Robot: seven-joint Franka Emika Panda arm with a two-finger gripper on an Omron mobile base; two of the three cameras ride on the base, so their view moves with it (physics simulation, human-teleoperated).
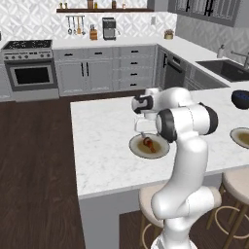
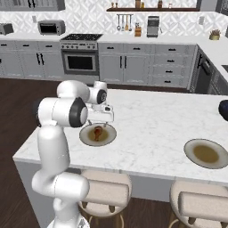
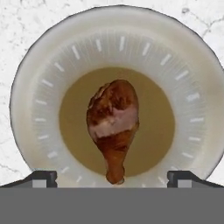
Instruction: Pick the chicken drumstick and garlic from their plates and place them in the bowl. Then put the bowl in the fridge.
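Observation:
The chicken drumstick (image 3: 114,123), reddish-brown and glossy, lies in the brownish centre of a round plate (image 3: 39,78) on the white marble island. Its thin end points toward my hand. My gripper (image 3: 113,178) hangs straight above this plate, open, with its two dark fingertips (image 3: 43,177) spread wide and the drumstick's thin end between them, untouched. From the base cameras the gripper (image 1: 142,129) (image 2: 100,121) hovers just over the plate (image 1: 136,148) (image 2: 86,136) and drumstick (image 1: 148,144) (image 2: 97,132). A second plate (image 1: 241,137) (image 2: 206,153) sits farther right. The garlic and fridge are out of view.
A dark blue bowl (image 1: 240,98) (image 2: 224,109) stands at the island's far right. Round stools (image 2: 107,191) are tucked under the near edge. A sink (image 1: 226,68) is set in the right counter, and a stove (image 2: 80,58) stands at the back wall.

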